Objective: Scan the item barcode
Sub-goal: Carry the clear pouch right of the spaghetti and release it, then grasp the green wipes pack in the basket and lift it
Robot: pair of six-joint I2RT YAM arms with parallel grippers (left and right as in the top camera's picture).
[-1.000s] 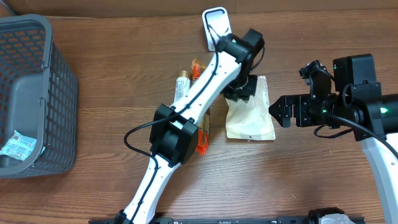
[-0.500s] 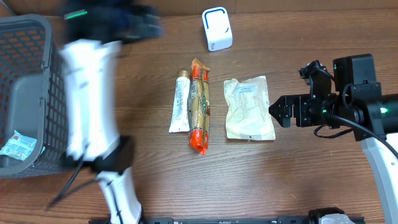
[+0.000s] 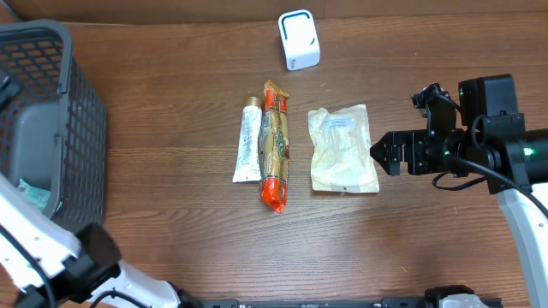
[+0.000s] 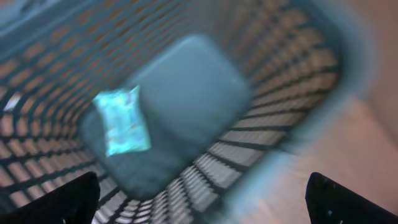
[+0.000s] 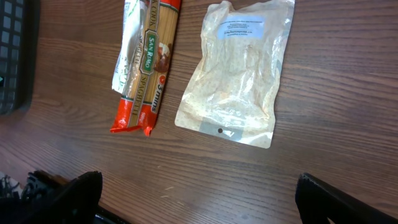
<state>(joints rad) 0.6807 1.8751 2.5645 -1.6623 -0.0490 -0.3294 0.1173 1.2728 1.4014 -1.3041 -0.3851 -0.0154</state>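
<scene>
Over basket (image 4: 281, 127) | left pincer (image 4: 205, 202) spread wide, empty | right pincer (image 5: 199, 200) spread wide, empty

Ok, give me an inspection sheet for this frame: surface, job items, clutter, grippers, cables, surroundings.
Surface: wooden table, no spills seen.
Job's things: white scanner; tube, spaghetti pack and clear pouch lying in a row; small packet in the grey basket.
Clutter: nothing seen.
Grippers: left gripper open above the basket; right gripper open beside the pouch, both empty.
Cables: black cable on the right arm.
Surroundings: nothing seen.
</scene>
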